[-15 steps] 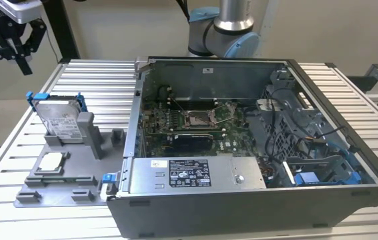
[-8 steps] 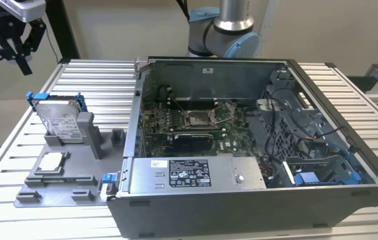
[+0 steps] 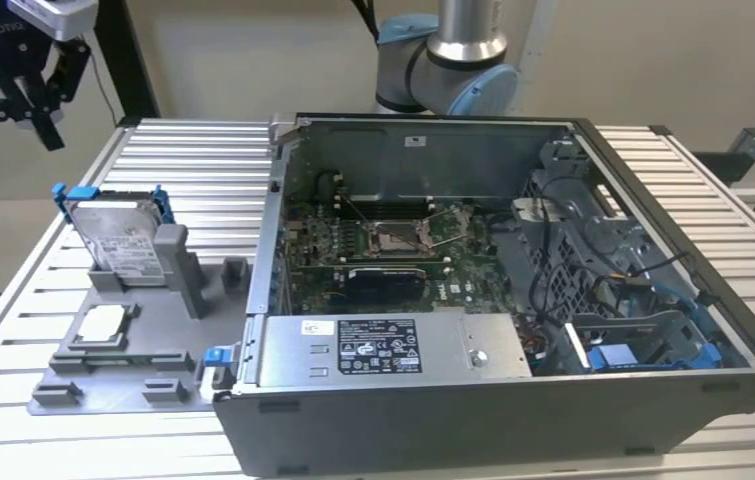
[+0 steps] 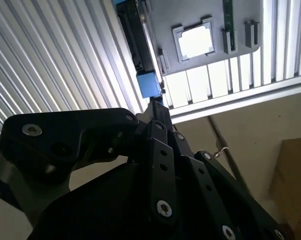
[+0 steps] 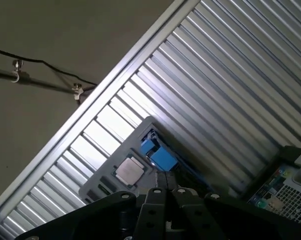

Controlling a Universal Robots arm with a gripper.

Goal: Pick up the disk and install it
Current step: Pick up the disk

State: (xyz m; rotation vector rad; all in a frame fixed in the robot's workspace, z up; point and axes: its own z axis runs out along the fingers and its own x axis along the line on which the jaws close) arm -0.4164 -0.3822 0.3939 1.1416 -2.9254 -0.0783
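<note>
the exterior view shows the gripper (image 3: 30, 110) raised, fingers pressed together on nothing, with the disk (image 3: 124, 235) upright in a grey stand (image 3: 164, 345) well below it, while the second wrist view shows its blue bracket (image 4: 149, 84) beyond the fingertips beside a square chip (image 4: 195, 41), and the first wrist view an open computer case (image 5: 285, 187) farther off.

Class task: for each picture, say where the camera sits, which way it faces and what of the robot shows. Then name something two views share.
Exterior view: off the arm, looking down over the ribbed table at the open computer case; the arm and the pincer show.
First wrist view: on the wrist, looking down past the pincer at the disk and table edge.
Second wrist view: on the wrist, looking along the pincer's links at the disk.
Shared: both wrist views show the disk and the square chip.
</note>
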